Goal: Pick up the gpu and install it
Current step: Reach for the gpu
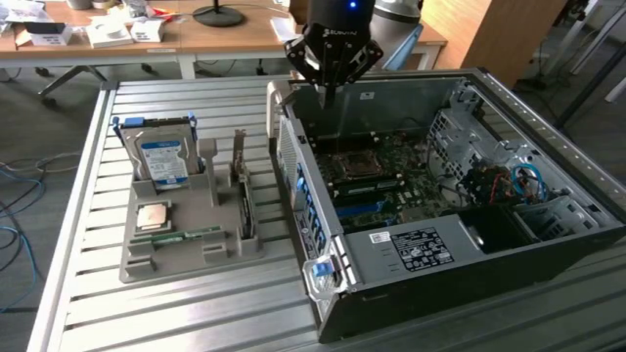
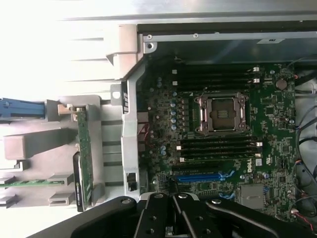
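The black tool (image 1: 328,89) is up at the top middle of the exterior view, fingers pinched together with nothing between them, hanging over the rear edge of the open black-and-silver computer case (image 1: 440,301). The wrist view looks past it onto the green motherboard (image 2: 277,114) with its silver CPU socket (image 2: 221,114) and a long blue slot (image 2: 203,176). The gpu (image 1: 245,209), a thin dark green card with a silver bracket, stands on edge in the grey moulded holder (image 1: 146,268) on the exterior view's left, just beside the case, on the slatted metal counter (image 1: 196,315). A boxy silver hard drive (image 1: 161,158) with a blue-white label stands in the same holder.
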Robot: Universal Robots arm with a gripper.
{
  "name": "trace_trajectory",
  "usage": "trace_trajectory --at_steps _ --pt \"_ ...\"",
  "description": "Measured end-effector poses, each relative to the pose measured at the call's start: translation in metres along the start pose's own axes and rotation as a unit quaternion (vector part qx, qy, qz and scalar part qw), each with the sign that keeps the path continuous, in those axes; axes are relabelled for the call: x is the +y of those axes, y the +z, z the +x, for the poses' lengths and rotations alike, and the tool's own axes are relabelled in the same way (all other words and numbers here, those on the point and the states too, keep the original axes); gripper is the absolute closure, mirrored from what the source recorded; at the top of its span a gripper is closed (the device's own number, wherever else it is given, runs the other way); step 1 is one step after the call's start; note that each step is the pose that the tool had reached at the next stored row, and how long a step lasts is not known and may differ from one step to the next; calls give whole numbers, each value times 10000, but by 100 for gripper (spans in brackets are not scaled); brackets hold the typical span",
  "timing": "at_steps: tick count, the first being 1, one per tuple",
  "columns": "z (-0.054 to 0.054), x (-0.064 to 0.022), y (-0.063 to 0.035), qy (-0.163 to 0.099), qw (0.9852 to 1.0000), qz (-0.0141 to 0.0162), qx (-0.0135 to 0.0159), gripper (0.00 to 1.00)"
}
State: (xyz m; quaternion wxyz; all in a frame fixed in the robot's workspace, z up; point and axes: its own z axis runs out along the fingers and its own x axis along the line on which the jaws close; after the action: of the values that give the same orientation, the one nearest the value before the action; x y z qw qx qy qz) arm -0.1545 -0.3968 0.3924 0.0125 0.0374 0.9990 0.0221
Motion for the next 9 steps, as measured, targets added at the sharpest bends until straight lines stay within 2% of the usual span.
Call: trace_trajectory --at_steps 9 --pt "107 8 2 0 10000 0 0 89"
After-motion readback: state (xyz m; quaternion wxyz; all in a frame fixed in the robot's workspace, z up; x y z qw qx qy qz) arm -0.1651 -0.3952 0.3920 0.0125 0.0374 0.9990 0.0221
